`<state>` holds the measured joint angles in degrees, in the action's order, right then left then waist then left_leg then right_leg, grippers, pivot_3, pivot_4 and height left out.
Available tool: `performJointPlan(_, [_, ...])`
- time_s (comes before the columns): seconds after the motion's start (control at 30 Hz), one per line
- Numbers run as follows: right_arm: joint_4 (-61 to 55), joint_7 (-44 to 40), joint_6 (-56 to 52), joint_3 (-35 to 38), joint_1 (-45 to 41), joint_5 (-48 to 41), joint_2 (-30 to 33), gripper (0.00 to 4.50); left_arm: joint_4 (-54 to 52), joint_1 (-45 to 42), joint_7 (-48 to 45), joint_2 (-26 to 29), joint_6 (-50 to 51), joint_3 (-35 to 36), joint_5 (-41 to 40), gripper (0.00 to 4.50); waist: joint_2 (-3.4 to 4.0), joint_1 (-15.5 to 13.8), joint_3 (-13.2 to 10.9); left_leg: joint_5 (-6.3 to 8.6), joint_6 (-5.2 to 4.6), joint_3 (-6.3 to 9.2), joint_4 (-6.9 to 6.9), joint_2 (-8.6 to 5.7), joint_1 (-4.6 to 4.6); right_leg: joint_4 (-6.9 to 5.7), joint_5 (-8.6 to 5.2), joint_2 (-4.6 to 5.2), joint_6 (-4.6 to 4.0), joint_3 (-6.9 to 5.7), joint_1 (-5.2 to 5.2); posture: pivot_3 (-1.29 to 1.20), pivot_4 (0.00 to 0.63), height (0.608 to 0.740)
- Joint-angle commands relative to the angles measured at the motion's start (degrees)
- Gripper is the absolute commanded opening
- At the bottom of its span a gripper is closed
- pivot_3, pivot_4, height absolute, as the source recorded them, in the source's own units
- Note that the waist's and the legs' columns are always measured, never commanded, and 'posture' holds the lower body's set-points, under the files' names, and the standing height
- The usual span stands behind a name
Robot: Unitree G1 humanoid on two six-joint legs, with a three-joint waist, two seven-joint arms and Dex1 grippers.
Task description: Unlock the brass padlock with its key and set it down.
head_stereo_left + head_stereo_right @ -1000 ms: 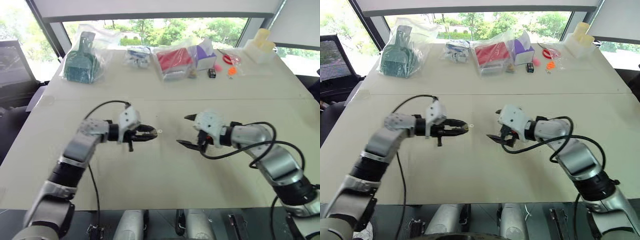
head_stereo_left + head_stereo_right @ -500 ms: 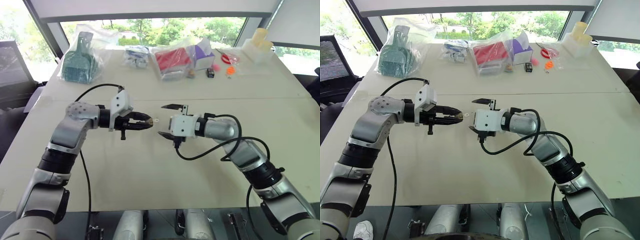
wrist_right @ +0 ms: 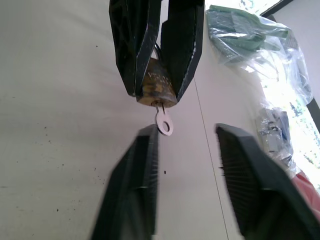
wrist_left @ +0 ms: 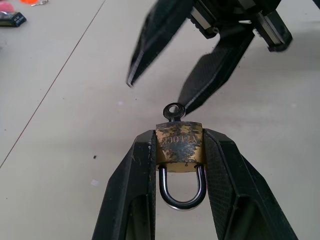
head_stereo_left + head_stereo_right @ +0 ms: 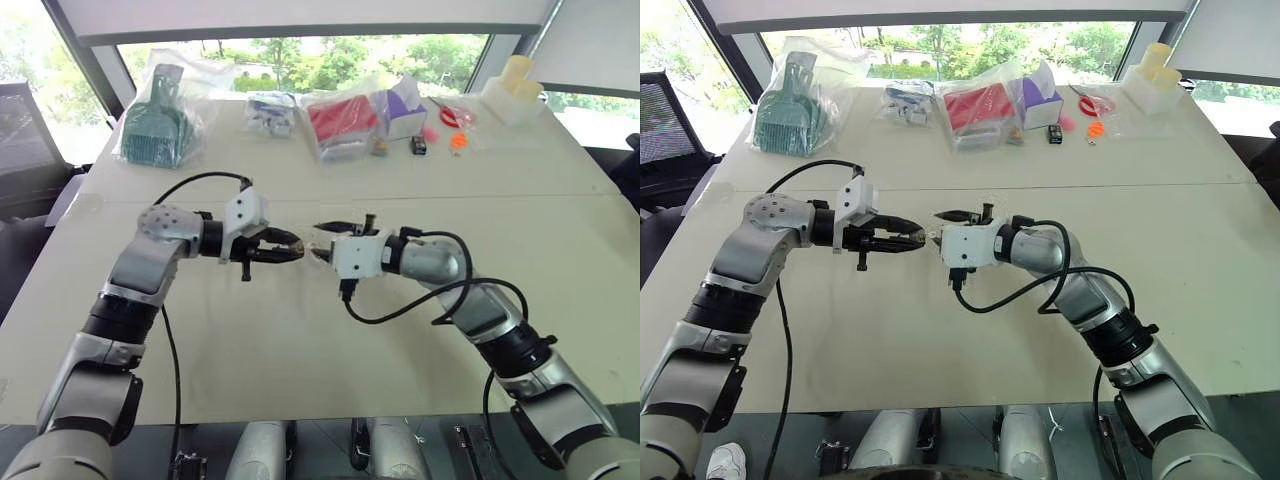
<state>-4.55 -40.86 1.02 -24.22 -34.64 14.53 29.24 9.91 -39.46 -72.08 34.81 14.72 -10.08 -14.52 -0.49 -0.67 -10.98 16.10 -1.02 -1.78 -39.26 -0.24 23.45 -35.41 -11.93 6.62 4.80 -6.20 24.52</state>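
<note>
While your left claw [image 4: 178,145] clamps the brass padlock [image 4: 179,148] above the surface [image 5: 300,340], your right claw [image 3: 185,150] has swung in from beside it and now brackets the key [image 3: 164,121] in the lock's base, jaws narrowing but not yet touching; turning comes next.
</note>
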Motion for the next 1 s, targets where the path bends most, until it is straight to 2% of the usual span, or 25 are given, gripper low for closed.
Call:
performJointPlan(0.03, [-2.6, 0.7, 1.0, 1.3, -1.1, 0.4, -1.3, 0.04, -0.1, -1.4, -0.3, -0.3, -1.2, 0.3, 0.1, 0.76, 0.0, 0.0, 0.0, 0.0, 0.0, 0.0, 0.0, 0.0, 0.0, 0.0, 0.0, 0.0, 0.0, 0.0, 0.0, 0.0, 0.15, 0.74])
performJointPlan(0.37, [-2.2, -1.6, 1.1, 1.1, -1.8, 0.4, -2.0, 0.04, 1.2, -1.9, 0.3, -1.3, -5.2, -0.1, 1.9, 0.76, 0.01, 0.1, 0.0, 0.0, 0.0, -0.01, 0.0, 0.0, -0.01, -0.03, 0.0, 0.0, 0.0, 0.0, 0.0, 0.0, 0.15, 0.74])
performJointPlan(0.47, [-1.9, -4.8, -1.7, 1.7, -2.2, -2.3, -2.3, 0.04, 2.7, -2.2, 0.8, -1.4, -12.7, -1.1, 5.4, 0.76, 0.01, 0.1, 0.0, 0.0, 0.0, -0.01, 0.0, 0.0, -0.01, -0.03, 0.0, 0.0, 0.0, 0.0, 0.0, 0.0, 0.15, 0.74])
performJointPlan(0.77, [-0.4, -17.1, -20.4, 3.1, -6.9, -12.9, -4.4, 0.04, 9.8, -5.3, 3.7, -2.6, -34.1, -2.1, 12.5, 0.76, 0.01, 0.0, 0.0, 0.0, 0.0, -0.02, 0.0, 0.0, -0.02, -0.04, 0.01, 0.0, -0.01, 0.0, 0.0, 0.0, 0.15, 0.74])
performJointPlan(0.87, [2.2, -14.8, -16.2, 2.9, -8.7, -10.2, -4.8, 0.04, 10.7, -5.9, 3.5, -3.3, -33.8, -1.6, 11.7, 0.76, 0.01, 0.1, 0.0, 0.0, 0.0, -0.02, 0.0, 0.0, -0.02, -0.06, 0.01, 0.0, -0.01, -0.01, 0.01, 0.0, 0.15, 0.74])
performJointPlan(1.0, [6.3, -6.1, 0.5, 1.0, -8.9, -0.3, -2.0, 0.04, 9.6, -6.0, 1.3, -4.1, -22.4, 0.4, 6.1, 0.76, 0.01, 0.1, 0.0, 0.0, 0.0, -0.04, 0.0, -0.01, -0.02, -0.06, 0.01, 0.0, 0.0, -0.01, 0.01, 0.0, 0.15, 0.74])
